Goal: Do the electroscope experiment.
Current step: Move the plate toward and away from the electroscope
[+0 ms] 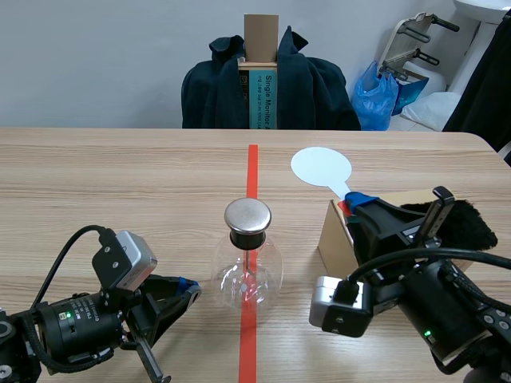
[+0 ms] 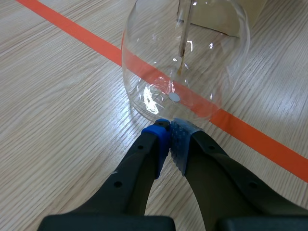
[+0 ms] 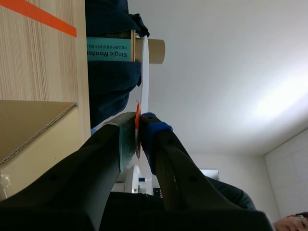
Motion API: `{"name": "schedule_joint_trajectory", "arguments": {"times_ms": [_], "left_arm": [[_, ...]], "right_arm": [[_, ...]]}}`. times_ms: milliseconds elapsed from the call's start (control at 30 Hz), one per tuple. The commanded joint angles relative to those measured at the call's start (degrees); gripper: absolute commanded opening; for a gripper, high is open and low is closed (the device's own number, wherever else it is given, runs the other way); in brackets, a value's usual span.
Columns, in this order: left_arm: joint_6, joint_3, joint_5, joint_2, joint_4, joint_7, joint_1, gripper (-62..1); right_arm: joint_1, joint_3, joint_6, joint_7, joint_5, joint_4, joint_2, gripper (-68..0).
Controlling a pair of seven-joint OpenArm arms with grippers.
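**Left gripper closed at the electroscope base, right gripper clamped on a white paddle**

Scene view: the electroscope [image 1: 247, 263] is a clear round glass flask with a black stopper and a flat metal cap [image 1: 247, 215]. It stands upright mid-table on the red tape line [image 1: 253, 167]. The left gripper [image 1: 190, 287] sits low over the wooden table [image 1: 120, 183], just beside the flask's left side, with its fingers together and nothing between them. The right gripper [image 1: 357, 203] is raised beside a cardboard box [image 1: 334, 238] and pinches the handle of a white paddle [image 1: 320, 167]. The paddle's round disc points away from the robot. A black furry thing [image 1: 471, 223] lies behind the right arm. Past the table are a dark jacket [image 1: 319, 88] over a chair, a teal-labelled carton [image 1: 261, 92] and a blue plastic bag [image 1: 375, 96].

Left wrist view: the pads meet, closed on nothing, with their tips right at the flask's base. I cannot tell whether they touch it. Inside the glass a thin rod [image 2: 182, 38] hangs down, and the tape line runs under the flask.

Right wrist view: the fingers are clamped on the paddle, which is seen edge-on with a red strip at the pinch. The cardboard box is beside the gripper.
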Motion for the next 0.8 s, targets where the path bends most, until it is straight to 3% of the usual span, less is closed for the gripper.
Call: {"name": "schedule_joint_trajectory", "arguments": {"times_ms": [0,267,767], "left_arm": [[-0.09,-0.11,-0.57,-0.02,1.16,-0.79,-0.31,-57.9],[-0.09,-0.11,-0.57,-0.04,1.16,-0.79,-0.31,-57.9],[-0.09,-0.11,-0.57,-0.02,1.16,-0.79,-0.31,-57.9]], "right_arm": [[0.39,0.5,-0.63,-0.42,0.35,1.22,0.63,-66.9],[0.39,0.5,-0.63,1.14,0.31,1.22,0.63,-66.9],[0.42,0.5,-0.68,18.25,0.31,1.22,0.61,-66.9]]}}
